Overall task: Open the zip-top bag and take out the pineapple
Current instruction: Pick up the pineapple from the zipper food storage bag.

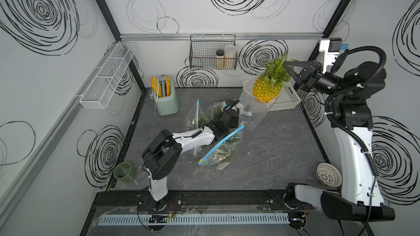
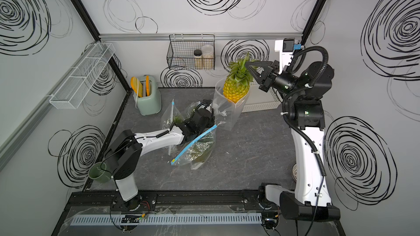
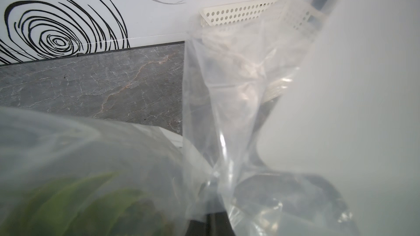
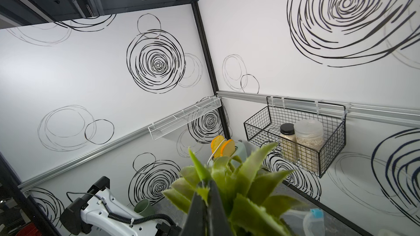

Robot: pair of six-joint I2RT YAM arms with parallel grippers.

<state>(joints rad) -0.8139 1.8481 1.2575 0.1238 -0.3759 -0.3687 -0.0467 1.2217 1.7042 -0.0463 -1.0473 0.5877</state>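
Note:
A yellow pineapple [image 1: 266,90] [image 2: 235,90] with a green crown hangs in the air at the back right. My right gripper [image 1: 285,65] [image 2: 246,65] [image 4: 205,186] is shut on its crown leaves. Its lower part still sits in the mouth of the clear zip-top bag [image 1: 254,110] [image 2: 229,114] [image 3: 227,82]. The bag stretches down from the fruit to my left gripper [image 1: 238,111] [image 2: 214,115] [image 3: 214,191], which is low over the table and shut on the bag's crumpled bottom end.
Three other clear bags holding greens, with blue zip strips [image 1: 221,145], lie around the left arm. A white perforated basket [image 1: 288,101] stands behind the pineapple. A green toaster [image 1: 167,99], a green cup [image 1: 125,172], a woven bowl [image 1: 329,174] and a wire wall basket [image 1: 200,53] are around.

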